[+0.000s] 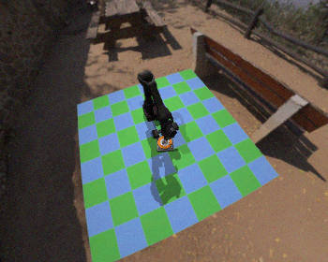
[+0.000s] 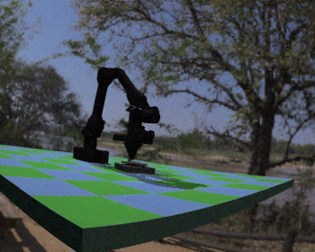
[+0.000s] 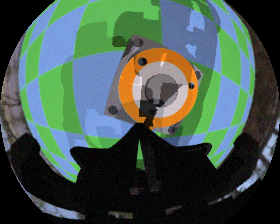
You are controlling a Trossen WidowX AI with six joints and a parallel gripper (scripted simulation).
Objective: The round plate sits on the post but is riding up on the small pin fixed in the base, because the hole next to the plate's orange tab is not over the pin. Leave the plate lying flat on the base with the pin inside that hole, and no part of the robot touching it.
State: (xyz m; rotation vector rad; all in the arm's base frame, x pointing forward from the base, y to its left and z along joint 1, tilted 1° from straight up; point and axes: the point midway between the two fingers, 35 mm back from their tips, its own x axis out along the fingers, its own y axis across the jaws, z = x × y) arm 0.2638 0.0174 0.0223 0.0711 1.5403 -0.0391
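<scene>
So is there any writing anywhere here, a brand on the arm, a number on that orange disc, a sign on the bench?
None that can be read.
Arm: plain black, no brand or label visible.
Round plate: orange with a grey middle, no number or mark.
Base: bare grey, dark dots at its corners only.
Checkered mat: blue and green squares, no text.
Bench and picnic table: no sign visible.
</scene>
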